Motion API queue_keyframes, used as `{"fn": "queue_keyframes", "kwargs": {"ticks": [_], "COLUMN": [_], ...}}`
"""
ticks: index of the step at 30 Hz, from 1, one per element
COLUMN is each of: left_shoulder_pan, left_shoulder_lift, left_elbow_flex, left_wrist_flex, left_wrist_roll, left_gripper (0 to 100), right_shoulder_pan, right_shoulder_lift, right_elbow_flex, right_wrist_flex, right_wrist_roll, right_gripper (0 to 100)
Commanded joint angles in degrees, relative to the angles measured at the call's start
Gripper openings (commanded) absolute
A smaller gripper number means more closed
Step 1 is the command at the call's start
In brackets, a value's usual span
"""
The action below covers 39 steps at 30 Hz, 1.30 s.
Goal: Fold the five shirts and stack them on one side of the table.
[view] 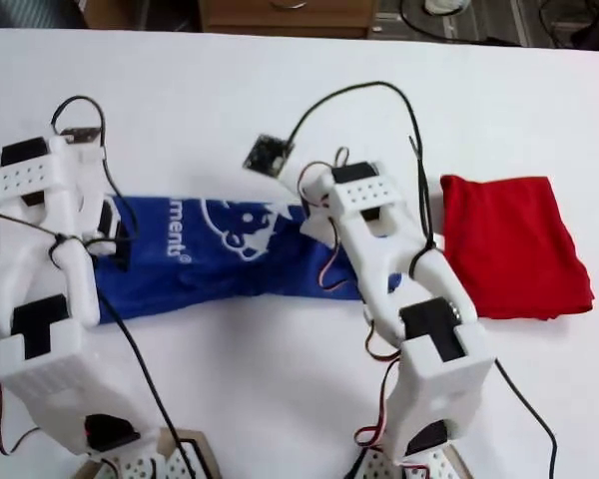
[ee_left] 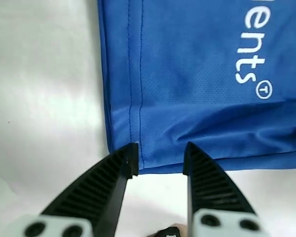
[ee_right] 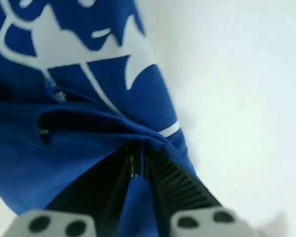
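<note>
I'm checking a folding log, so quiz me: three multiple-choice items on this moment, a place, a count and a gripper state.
1. On the table, the red shirt lies: A at the middle; B beside the right arm; C at the far edge.
2. Shirts in view: A two; B three; C five.
3. The left gripper is: A shut on a cable; B shut on the red shirt; C open.
B: folded by that arm. A: the red one and a blue shirt. C: fingers apart at the blue hem.
</note>
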<state>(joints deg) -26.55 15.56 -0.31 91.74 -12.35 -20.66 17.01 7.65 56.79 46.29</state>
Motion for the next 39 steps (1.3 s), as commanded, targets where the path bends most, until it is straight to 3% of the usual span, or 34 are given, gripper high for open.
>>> {"fn": "queue_keyframes", "kwargs": {"ticks": [1,6,25,35,39], "left_shoulder_pan": [-0.62,-2.37,-5.89,-5.54,-5.63], "left_shoulder_lift": [-0.53,-0.53,-0.35,-0.35,-0.35], "left_elbow_flex": [-0.66,-0.66,-0.57,-0.66,-0.66], "left_wrist_flex": [-0.09,-1.67,-1.67,-3.25,-3.25], "left_wrist_roll": [-0.09,0.00,0.09,0.09,0.09], "left_gripper": [18,18,18,18,18], "right_shoulder_pan": [0.22,-4.18,-12.35,-8.13,-7.16], "right_shoulder_lift": [-7.87,-10.86,0.92,-11.56,-15.34], "right_elbow_flex": [-2.81,-2.81,-2.29,-6.15,-5.89], "right_wrist_flex": [2.51,8.57,7.52,7.96,15.34], "right_wrist_roll": [-4.75,-5.80,-5.89,-5.80,-5.54], "right_gripper": [2.2,2.2,2.2,2.2,2.2]}}
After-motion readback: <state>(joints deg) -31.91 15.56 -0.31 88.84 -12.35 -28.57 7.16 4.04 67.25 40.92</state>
